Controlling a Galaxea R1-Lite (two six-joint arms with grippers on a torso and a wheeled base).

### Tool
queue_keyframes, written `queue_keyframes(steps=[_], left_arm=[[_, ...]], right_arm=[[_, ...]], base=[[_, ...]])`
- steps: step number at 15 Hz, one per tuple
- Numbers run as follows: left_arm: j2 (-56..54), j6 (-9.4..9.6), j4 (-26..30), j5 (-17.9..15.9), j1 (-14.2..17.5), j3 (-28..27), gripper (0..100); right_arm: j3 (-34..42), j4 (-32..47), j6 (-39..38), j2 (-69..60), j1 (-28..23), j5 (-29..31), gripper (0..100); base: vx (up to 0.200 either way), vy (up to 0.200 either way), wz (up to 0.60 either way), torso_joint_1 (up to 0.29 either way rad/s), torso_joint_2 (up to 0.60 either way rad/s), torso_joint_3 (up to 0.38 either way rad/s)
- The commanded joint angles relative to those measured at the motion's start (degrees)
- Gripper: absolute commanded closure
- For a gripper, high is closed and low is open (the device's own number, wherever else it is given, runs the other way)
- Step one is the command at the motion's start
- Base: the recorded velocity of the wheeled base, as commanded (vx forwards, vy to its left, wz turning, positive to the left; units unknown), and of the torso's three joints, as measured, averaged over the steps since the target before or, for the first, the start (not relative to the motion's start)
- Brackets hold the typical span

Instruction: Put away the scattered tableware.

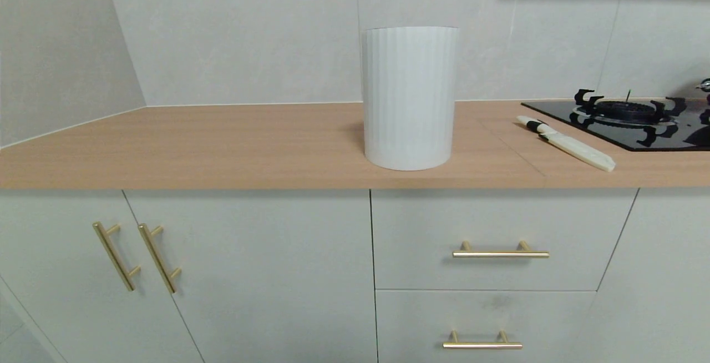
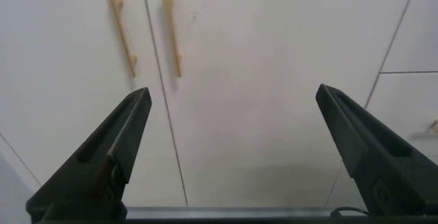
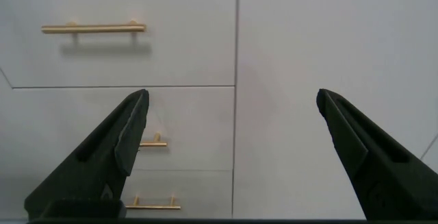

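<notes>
Well clear of both jaws, knife [image 1: 566, 144]

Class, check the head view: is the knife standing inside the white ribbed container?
No, the knife lies flat on the wooden counter, apart from the container, beside the hob.

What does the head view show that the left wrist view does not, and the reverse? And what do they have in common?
Head view: the counter, with a tall white ribbed canister standing on it, a knife lying flat to the canister's right, and the stove behind the knife.
Left wrist view: the left gripper, its jaws wide apart and holding nothing.
Both: the pale cabinet doors and their two gold door handles, set side by side.
</notes>
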State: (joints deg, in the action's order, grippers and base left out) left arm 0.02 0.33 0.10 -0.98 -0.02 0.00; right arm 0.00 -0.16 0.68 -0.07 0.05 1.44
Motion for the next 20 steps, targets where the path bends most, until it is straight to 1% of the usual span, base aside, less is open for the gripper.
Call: queue_keyframes(steps=[1, 13, 17, 20], left_arm=[[-0.02, 0.02, -0.01, 0.01, 0.02, 0.00, 0], [-0.02, 0.02, -0.01, 0.01, 0.02, 0.00, 0], [-0.02, 0.02, -0.01, 0.01, 0.02, 0.00, 0], [-0.02, 0.02, -0.01, 0.01, 0.02, 0.00, 0]], right_arm=[[0.00, -0.02, 0.11, 0.07, 0.04, -0.03, 0], [0.00, -0.02, 0.11, 0.07, 0.04, -0.03, 0], [0.00, -0.02, 0.11, 0.07, 0.04, -0.03, 0], [0.00, -0.02, 0.02, 0.07, 0.04, -0.03, 0]], base=[[0.000, 0.000, 0.00, 0.000, 0.00, 0.000], [0.000, 0.000, 0.00, 0.000, 0.00, 0.000], [0.000, 0.000, 0.00, 0.061, -0.23, -0.238], [0.000, 0.000, 0.00, 0.180, -0.53, -0.289]])
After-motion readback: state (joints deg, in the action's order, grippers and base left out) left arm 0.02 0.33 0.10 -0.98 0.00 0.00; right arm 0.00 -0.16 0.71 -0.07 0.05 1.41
